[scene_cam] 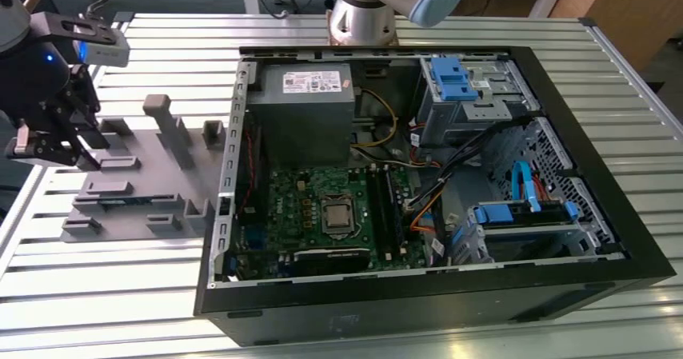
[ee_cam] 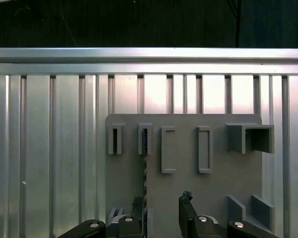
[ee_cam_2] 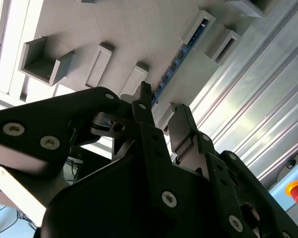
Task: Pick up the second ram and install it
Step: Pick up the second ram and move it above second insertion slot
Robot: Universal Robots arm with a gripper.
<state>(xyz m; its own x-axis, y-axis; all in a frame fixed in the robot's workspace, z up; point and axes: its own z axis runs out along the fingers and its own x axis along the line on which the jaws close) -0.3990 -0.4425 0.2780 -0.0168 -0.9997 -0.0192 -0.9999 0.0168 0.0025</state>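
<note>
The second ram (ee_cam: 145, 166) stands on edge in the gray fixture plate (ee_cam: 223, 173), held in a slotted block; it reads as a thin dark strip in both wrist views (ee_cam_2: 178, 59). In the exterior view it is a dark bluish stick (scene_cam: 120, 201) low on the plate. My gripper (scene_cam: 59, 155) hovers above the plate at the exterior view's left, open, with nothing between its fingers. In the first wrist view the gripper (ee_cam: 162, 206) has one fingertip (ee_cam: 138, 202) close beside the ram's near end. The second wrist view has the gripper (ee_cam_2: 163, 103) just short of the stick.
The open computer case (scene_cam: 597, 239) lies at the exterior view's right, with motherboard (scene_cam: 320, 215), CPU socket (scene_cam: 338, 215), power supply (scene_cam: 304, 95), cables and blue drive brackets (scene_cam: 459, 79). Tall gray fixture posts (scene_cam: 160, 119) rise between gripper and case. Ribbed metal table (scene_cam: 107, 295) all around.
</note>
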